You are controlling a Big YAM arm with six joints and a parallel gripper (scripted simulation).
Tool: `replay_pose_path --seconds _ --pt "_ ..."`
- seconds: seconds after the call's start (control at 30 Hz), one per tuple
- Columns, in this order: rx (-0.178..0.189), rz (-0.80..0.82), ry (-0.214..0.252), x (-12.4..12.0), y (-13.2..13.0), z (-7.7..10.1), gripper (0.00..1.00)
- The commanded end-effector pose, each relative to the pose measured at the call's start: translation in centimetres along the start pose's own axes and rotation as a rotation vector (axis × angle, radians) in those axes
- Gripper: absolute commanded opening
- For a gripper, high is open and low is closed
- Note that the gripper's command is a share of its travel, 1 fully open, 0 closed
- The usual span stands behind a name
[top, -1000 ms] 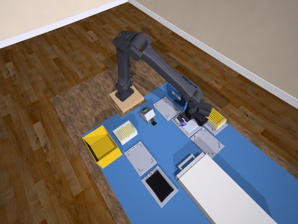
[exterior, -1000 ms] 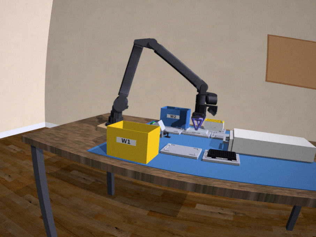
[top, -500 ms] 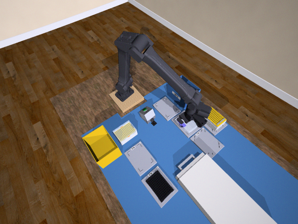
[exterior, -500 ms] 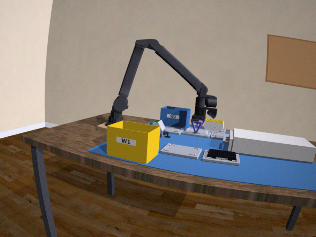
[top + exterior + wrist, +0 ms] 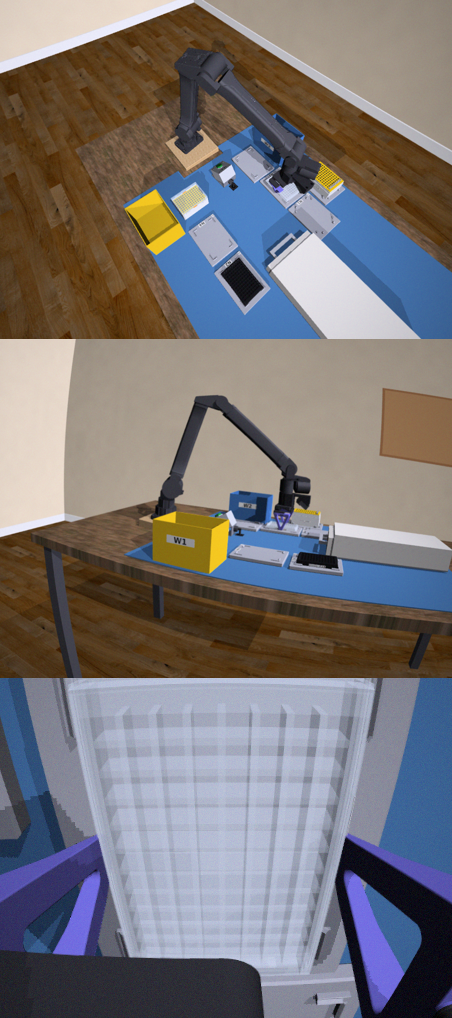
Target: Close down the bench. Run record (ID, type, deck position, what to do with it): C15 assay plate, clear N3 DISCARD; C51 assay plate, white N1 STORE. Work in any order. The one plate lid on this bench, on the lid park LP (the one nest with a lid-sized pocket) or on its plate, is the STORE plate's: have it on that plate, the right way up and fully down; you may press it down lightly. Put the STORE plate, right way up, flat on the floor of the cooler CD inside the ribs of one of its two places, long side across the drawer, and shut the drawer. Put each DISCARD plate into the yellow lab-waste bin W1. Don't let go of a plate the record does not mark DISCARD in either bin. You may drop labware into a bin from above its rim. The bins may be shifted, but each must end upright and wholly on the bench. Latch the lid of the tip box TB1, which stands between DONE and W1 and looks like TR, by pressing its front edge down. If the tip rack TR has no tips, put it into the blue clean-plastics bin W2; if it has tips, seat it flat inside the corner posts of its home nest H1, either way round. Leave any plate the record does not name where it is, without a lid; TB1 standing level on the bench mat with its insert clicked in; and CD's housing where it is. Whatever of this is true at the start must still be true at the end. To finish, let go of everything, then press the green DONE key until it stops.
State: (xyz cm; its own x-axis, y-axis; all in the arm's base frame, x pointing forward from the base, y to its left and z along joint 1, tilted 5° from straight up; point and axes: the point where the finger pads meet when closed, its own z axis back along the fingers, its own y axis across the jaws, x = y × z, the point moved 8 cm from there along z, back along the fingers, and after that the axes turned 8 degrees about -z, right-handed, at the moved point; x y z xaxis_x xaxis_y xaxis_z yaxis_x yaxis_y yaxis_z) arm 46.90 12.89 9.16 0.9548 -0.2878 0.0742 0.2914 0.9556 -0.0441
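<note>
The clear assay plate (image 5: 290, 191) sits in its grey nest N3, between the empty nest (image 5: 253, 162) and the nest with corner posts (image 5: 314, 215). My gripper (image 5: 278, 186) is down over the plate's middle. In the wrist view the purple fingers touch the two long sides of the clear plate (image 5: 222, 815), which still rests inside the nest's corner brackets. In the exterior view the gripper (image 5: 283, 521) reaches down to the row of nests in front of the blue bin W2 (image 5: 250, 506).
The yellow bin W1 (image 5: 153, 220) stands at the mat's left corner, with tip box TB1 (image 5: 189, 200) and the DONE key (image 5: 220, 167) beside it. The yellow tip rack TR (image 5: 328, 177) is right of my wrist. A black plate (image 5: 242, 280) sits in N2. The white cooler (image 5: 339, 288) lies at the front right.
</note>
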Motion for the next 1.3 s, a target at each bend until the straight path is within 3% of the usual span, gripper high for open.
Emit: replay_pose_path --seconds 0.0,0.83,1.27 --pt "0.027 -0.003 -0.036 1.1 0.5 1.5 0.0" --pt "0.024 -0.006 -0.027 0.8 -0.1 1.4 0.0" --pt "0.039 -0.008 -0.052 1.6 0.4 3.2 0.0"
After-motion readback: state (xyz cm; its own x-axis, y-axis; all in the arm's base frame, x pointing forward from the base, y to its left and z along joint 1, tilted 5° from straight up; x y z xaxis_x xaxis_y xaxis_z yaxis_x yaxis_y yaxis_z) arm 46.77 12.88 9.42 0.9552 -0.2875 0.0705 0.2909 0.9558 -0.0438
